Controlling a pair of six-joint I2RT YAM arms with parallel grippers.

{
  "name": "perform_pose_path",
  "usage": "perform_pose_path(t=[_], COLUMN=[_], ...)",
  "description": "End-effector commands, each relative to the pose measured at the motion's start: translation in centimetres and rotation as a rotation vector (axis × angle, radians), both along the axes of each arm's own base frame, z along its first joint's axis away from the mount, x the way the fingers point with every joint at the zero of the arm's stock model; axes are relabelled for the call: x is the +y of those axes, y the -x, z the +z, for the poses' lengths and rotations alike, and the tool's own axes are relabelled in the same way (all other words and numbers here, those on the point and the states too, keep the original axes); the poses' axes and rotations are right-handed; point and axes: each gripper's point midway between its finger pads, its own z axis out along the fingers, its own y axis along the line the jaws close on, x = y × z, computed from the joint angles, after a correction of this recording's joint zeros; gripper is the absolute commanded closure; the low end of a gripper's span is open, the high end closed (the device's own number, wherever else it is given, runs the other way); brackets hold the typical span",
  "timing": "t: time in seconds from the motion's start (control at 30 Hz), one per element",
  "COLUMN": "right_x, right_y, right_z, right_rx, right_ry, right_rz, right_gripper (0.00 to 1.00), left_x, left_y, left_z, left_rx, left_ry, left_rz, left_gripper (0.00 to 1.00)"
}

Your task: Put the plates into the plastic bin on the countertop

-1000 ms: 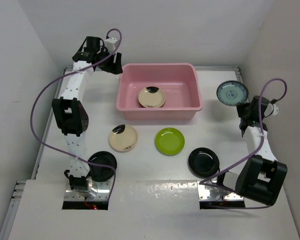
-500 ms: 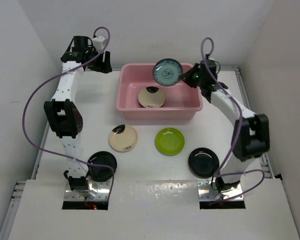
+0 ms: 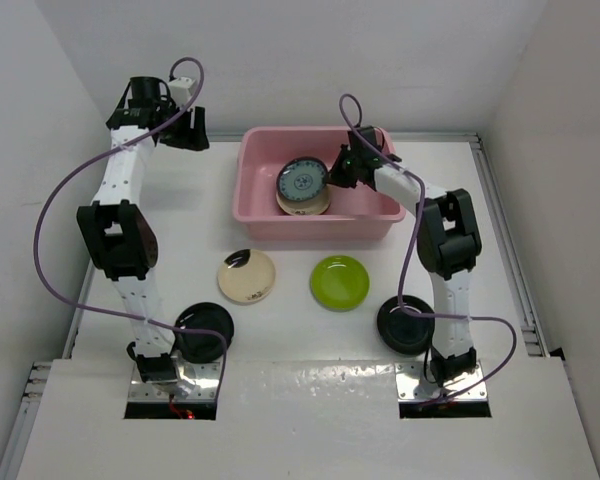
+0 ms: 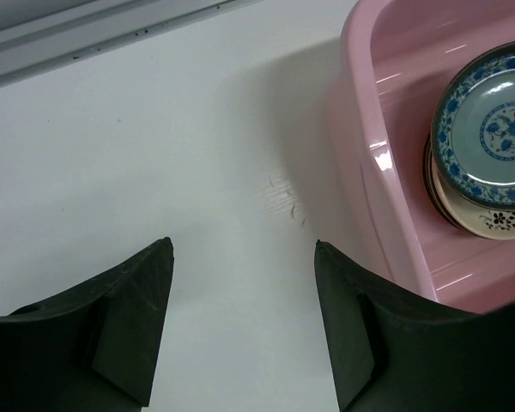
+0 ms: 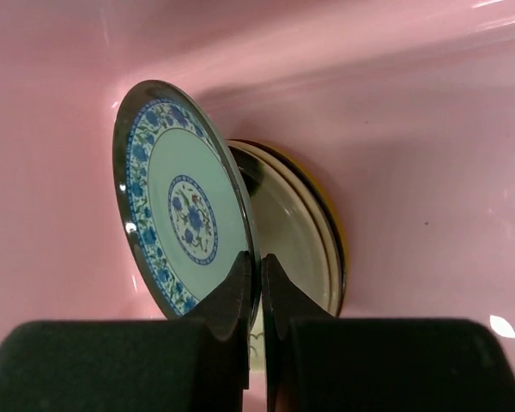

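Just changed, left: the left gripper point(image 3: 194, 131) has eased back to about ten o'clock of the plastic bin point(image 3: 320, 231); its jaws stand apart with nothing between them.
Just changed, middle: the blue-patterned plate point(image 3: 303, 180) has come from the two o'clock corner of the countertop point(image 3: 300, 335) down into the bin. It is tilted over the binned cream plate point(image 3: 302, 208); contact cannot be told.
Just changed, right: the right gripper point(image 5: 257, 264) swung across with it and is clamped on that plate's rim.
Meaning: the second plate is nearly delivered; only the release seems left.
Surface: white, with four plates loose between seven and five o'clock of the bin: left black plate point(image 3: 212, 336), loose cream plate point(image 3: 246, 276), lime green plate point(image 3: 340, 282), right black plate point(image 3: 407, 324).
Room: plain white walls close on three sides.
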Motion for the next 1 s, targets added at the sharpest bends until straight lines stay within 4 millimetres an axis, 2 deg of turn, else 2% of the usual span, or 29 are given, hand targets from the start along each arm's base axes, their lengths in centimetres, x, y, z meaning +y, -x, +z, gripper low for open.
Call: perform_pose_path(t=[0.0, 0.07, 0.1, 0.13, 0.2, 0.23, 0.33, 0.4, 0.43, 0.47, 0.5, 0.53, 0.57, 0.6, 0.63, 0.67, 0.73, 0.77, 0.8, 0.83, 0.87, 0.9, 0.93, 0.97], right_x=[0.5, 0.4, 0.8, 0.9, 1.4, 1.0, 0.9, -0.5, -1.9, -4.0, -7.5, -9.4, -11.1, -13.2, -17.5, -18.8, -22.6, -23.6, -24.1, -24.1, -24.0, -23.8, -24.0, -23.6], right_y=[-1.2, -1.0, -0.6, -0.3, 0.2, 0.1, 0.6, 1.9, 2.6, 4.6, 6.0, 6.9, 8.9, 11.2, 15.0, 16.9, 22.9, 25.1, 27.3, 28.2, 29.7, 30.4, 32.2, 32.7], right_z=[3.1, 2.6, 2.8, 2.8, 3.5, 4.4, 9.5, 14.8, 15.1, 19.7, 15.7, 15.3, 14.1, 17.0, 10.4, 11.1, 7.3, 5.0, 3.8, 3.8, 2.2, 2.2, 0.3, -0.2], right_rx=[-0.071, -0.063, -0.062, -0.061, -0.050, -0.095, -0.215, -0.314, -0.317, -0.392, -0.284, -0.259, -0.187, -0.231, -0.006, -0.009, 0.134, 0.208, 0.247, 0.244, 0.298, 0.301, 0.372, 0.395], right_ry=[-0.003, 0.006, 0.005, 0.018, 0.049, 0.103, 0.199, 0.241, 0.273, 0.295, 0.327, 0.342, 0.348, 0.360, 0.358, 0.349, 0.325, 0.316, 0.306, 0.287, 0.263, 0.240, 0.228, 0.199], right_rz=[0.017, 0.026, 0.063, 0.092, 0.126, 0.177, 0.268, 0.298, 0.306, 0.275, 0.234, 0.191, 0.157, 0.089, -0.002, -0.051, -0.178, -0.228, -0.260, -0.285, -0.306, -0.325, -0.349, -0.356], right_gripper=[0.93, 0.78, 0.54, 0.44, 0.27, 0.24, 0.10, 0.04, 0.02, 0.00, 0.00, 0.00, 0.00, 0.00, 0.00, 0.00, 0.08, 0.10, 0.12, 0.14, 0.14, 0.15, 0.15, 0.15], left_x=[0.7, 0.7, 0.6, 0.6, 0.6, 0.4, 0.4, 0.3, 0.3, 0.3, 0.3, 0.2, 0.2, 0.2, 0.2, 0.2, 0.7, 0.5, 0.5, 0.3, 0.4, 0.4, 0.2, 0.2], left_y=[0.7, 0.7, 0.8, 0.8, 0.8, 0.8, 0.8, 0.8, 0.8, 0.9, 1.0, 1.0, 1.0, 1.0, 1.0, 1.0, 1.0, 1.1, 1.0, 1.0, 0.9, 0.9, 1.0, 0.9], left_z=[3.9, 3.9, 4.0, 4.0, 4.0, 4.0, 4.0, 4.0, 4.0, 4.5, 4.5, 4.1, 4.1, 4.1, 4.1, 4.1, 4.1, 4.2, 4.6, 4.6, 5.0, 5.0, 5.0, 5.4], left_rx=[-0.088, -0.088, -0.089, -0.089, -0.089, -0.090, -0.090, -0.090, -0.090, -0.099, -0.099, -0.090, -0.090, -0.090, -0.090, -0.090, -0.090, -0.091, -0.099, -0.099, -0.108, -0.108, -0.109, -0.118], left_ry=[-0.017, -0.017, -0.011, -0.011, -0.011, -0.005, -0.005, 0.001, 0.001, 0.000, 0.000, 0.001, 0.001, 0.001, 0.001, 0.001, 0.000, 0.008, 0.014, 0.019, 0.018, 0.018, 0.026, 0.025], left_rz=[0.007, 0.007, 0.000, 0.000, 0.000, -0.007, -0.007, -0.014, -0.014, -0.014, -0.014, -0.014, -0.014, -0.014, -0.014, -0.014, -0.005, -0.014, -0.009, -0.016, -0.017, -0.017, -0.026, -0.026], left_gripper=[0.31, 0.31, 0.31, 0.31, 0.31, 0.31, 0.31, 0.31, 0.31, 0.31, 0.31, 0.31, 0.31, 0.31, 0.31, 0.31, 0.31, 0.31, 0.31, 0.31, 0.31, 0.31, 0.31, 0.31])
